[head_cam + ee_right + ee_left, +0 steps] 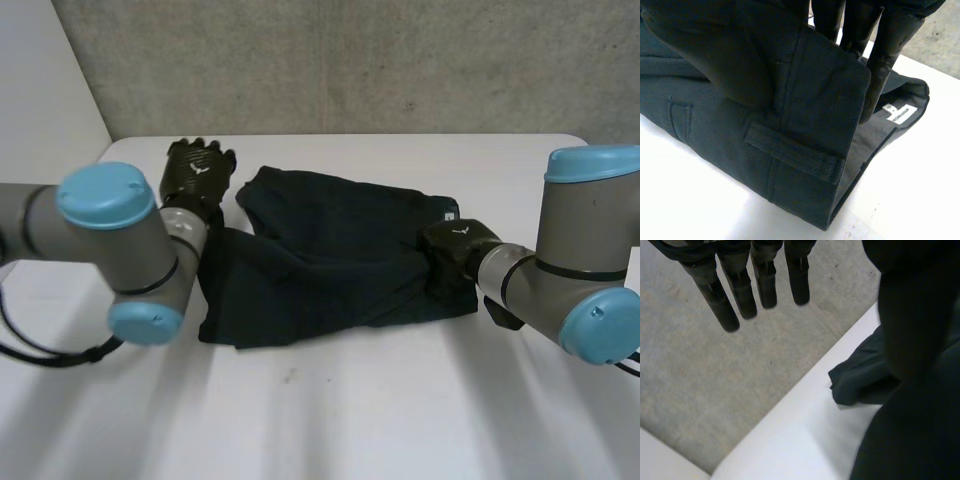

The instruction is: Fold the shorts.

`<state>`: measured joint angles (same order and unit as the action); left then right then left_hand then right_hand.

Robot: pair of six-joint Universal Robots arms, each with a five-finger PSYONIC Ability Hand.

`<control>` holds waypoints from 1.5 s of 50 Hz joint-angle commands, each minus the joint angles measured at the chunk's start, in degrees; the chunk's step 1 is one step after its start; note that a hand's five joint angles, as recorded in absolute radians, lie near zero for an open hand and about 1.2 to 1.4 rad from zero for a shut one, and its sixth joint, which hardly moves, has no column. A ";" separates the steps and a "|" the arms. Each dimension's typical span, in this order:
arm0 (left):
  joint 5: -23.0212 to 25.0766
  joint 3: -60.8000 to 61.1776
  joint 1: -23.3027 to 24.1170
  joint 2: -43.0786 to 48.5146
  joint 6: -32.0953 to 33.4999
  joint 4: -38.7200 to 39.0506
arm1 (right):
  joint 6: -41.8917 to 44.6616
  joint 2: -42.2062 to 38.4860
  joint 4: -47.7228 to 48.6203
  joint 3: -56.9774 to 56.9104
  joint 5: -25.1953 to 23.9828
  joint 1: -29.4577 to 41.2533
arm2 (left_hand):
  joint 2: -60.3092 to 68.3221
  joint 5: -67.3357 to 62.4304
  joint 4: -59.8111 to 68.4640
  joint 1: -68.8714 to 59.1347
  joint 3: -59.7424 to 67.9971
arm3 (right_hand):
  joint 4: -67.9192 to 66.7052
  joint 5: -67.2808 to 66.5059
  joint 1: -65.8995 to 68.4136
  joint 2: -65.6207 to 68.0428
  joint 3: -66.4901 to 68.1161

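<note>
Dark shorts (pixel 330 255) lie crumpled across the middle of the white table (pixel 330 410), with the waistband at the right. My left hand (pixel 197 172) is raised beside the shorts' far left corner, fingers (pixel 742 292) straight and apart from the cloth, holding nothing. A leg hem of the shorts (pixel 860 380) lies on the table to the right of that hand. My right hand (pixel 455 250) is at the waistband end. There its fingers (pixel 885 55) and thumb pinch a fold of the waistband (pixel 815 90), with a belt loop (pixel 795 152) just below and a white label (pixel 897 112) inside.
A grey concrete wall (pixel 350 60) stands behind the table's far edge. Bare table lies in front of the shorts and to the right of the waistband.
</note>
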<state>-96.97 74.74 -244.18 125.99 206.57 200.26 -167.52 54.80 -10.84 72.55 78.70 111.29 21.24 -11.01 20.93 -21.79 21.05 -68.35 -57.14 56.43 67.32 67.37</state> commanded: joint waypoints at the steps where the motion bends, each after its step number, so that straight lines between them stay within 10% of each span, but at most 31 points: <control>1: -1.04 12.26 4.23 -11.72 -14.31 -16.78 | 0.08 1.10 1.35 1.27 0.22 -0.37 | 7.99 -8.22 8.30 -7.44 8.18 | -11.65 -12.86 23.57 12.68 12.63; 7: 2.22 18.24 5.30 -12.70 -23.85 -21.84 | 0.35 1.53 1.35 2.07 -0.04 -0.55 | 10.16 -10.39 10.47 -9.61 10.35 | -11.65 -12.86 23.57 12.68 12.63; 30: 6.09 23.00 1.52 -6.37 -13.83 -7.60 | 0.61 2.94 2.49 4.35 -0.57 -0.55 | 20.08 -20.31 20.39 -19.53 20.27 | -11.65 -12.86 23.57 12.68 12.63; 42: 5.56 19.83 1.43 -5.31 -9.88 -7.60 | 2.10 4.08 2.41 5.23 -0.66 -0.37 | 58.76 -58.99 59.07 -58.21 58.95 | -11.65 -12.86 23.57 12.68 12.63; 53: 5.12 20.62 1.17 -26.75 -4.96 -11.63 | 22.91 15.68 -5.14 8.13 0.75 0.42 | 58.76 -58.99 59.07 -58.21 58.95 | -11.65 -12.86 23.57 12.68 12.63; 63: 5.39 26.59 1.34 -32.82 8.03 -34.38 | 46.73 21.66 -24.64 21.30 2.42 5.16 | 58.76 -58.99 59.07 -58.21 58.95 | -11.65 -12.86 23.57 12.68 12.63; 75: 5.30 26.26 0.46 -28.10 11.40 -26.87 | 39.46 21.14 -17.72 20.35 1.89 5.08 | 58.76 -58.99 59.07 -58.21 58.95 | -11.65 -12.86 23.57 12.68 12.63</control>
<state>-91.73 102.78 -243.50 93.76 218.00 167.29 -123.18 76.62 -32.68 94.21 80.55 116.60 68.45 -56.13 68.68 -65.04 68.03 -68.35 -58.79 56.43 67.32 67.37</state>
